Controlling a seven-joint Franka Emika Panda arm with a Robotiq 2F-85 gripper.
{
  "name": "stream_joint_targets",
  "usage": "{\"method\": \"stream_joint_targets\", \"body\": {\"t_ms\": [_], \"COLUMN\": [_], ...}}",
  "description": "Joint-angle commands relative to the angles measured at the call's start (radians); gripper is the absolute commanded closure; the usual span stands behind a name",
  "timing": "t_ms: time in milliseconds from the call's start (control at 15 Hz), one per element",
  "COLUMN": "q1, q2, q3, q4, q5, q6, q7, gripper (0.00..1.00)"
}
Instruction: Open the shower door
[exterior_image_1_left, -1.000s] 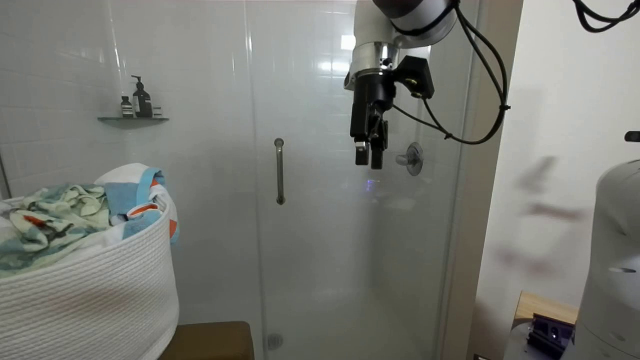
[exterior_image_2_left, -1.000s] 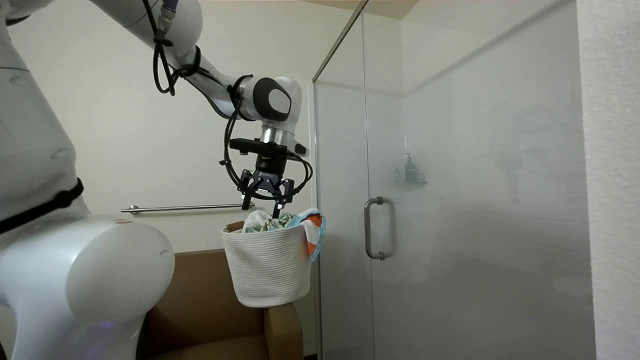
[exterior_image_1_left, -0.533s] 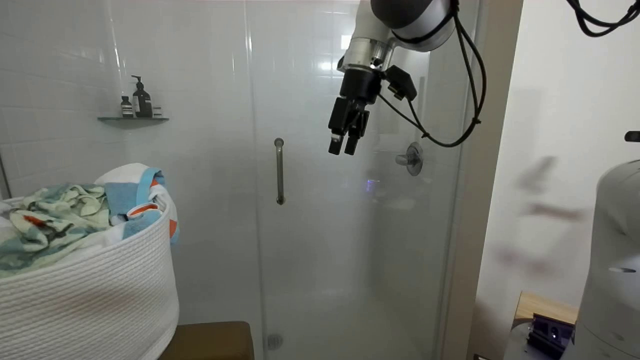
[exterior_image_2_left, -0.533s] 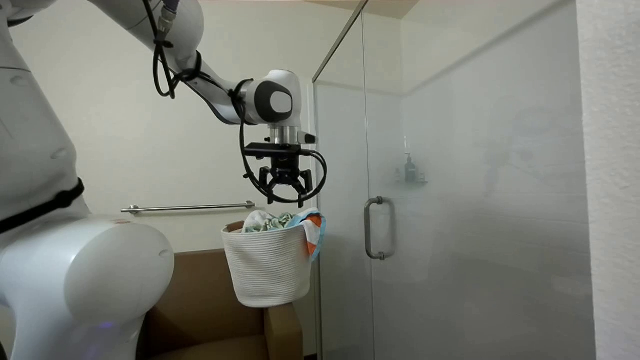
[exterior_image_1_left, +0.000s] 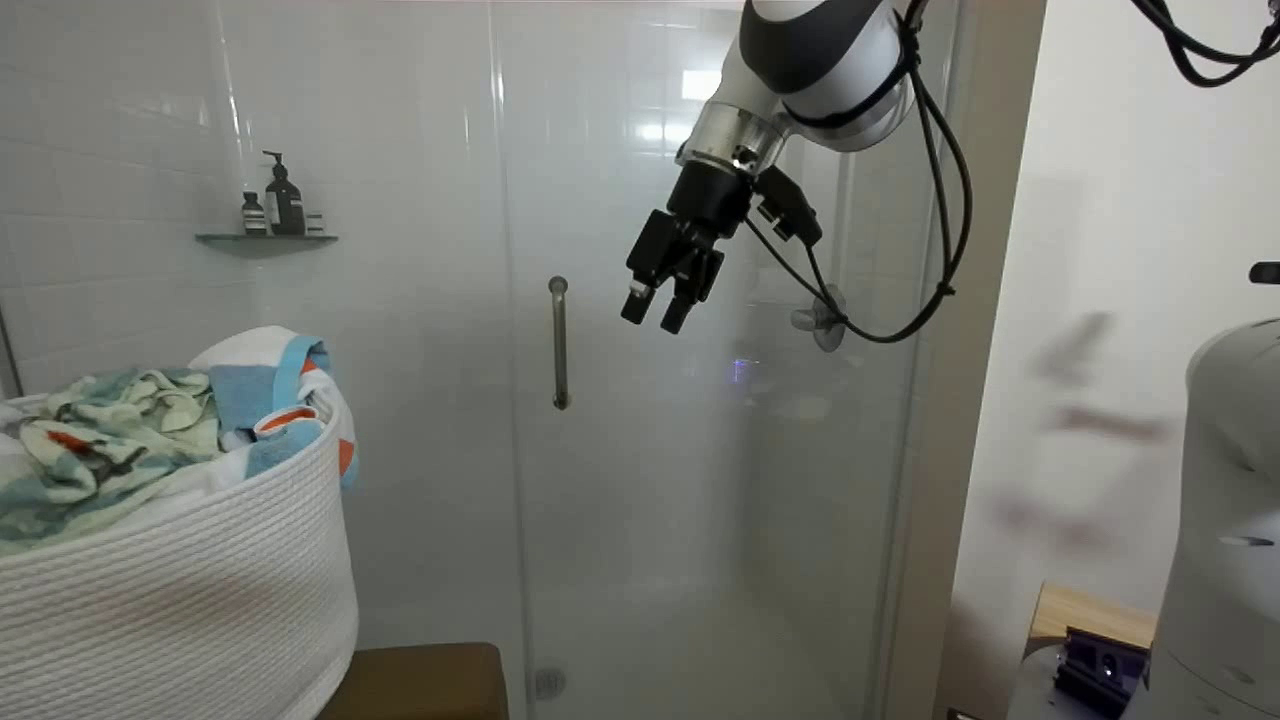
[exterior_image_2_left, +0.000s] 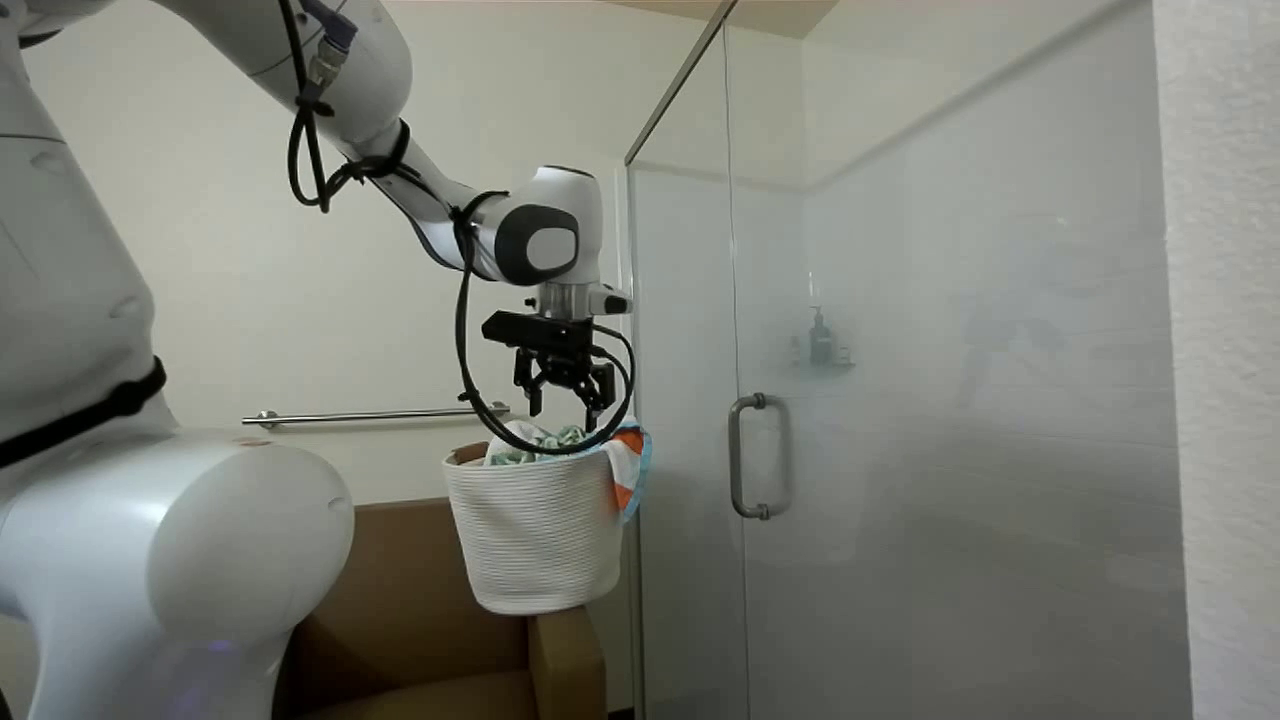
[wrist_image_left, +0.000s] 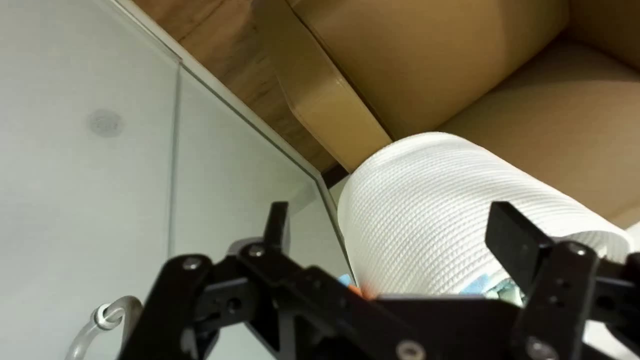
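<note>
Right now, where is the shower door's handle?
In an exterior view, the handle is left of the gripper, near the left edge of the glass shower door.

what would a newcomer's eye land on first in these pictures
Likely the bulky white basket, heaped with colourful cloths, at lower left in an exterior view. After that, probably the black pincer, open, in front of the glass shower door and apart from the door's metal bar handle.

Both exterior views share the shower door (exterior_image_1_left: 640, 500); the wrist view looks down.
</note>
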Motion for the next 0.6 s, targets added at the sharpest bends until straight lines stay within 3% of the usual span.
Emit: {"method": "stream_joint_targets", "body": {"t_ms": [0, 533], "q1": [0.018, 0.035], "q2": [-0.006, 0.030], "q3": [-0.010, 0.001], "q4": [-0.068, -0.117], "q5": [0.120, 0.207], "q6": [0.111, 0.408], "q7": [0.011, 0.066], "gripper": [0.00, 0.00]}}
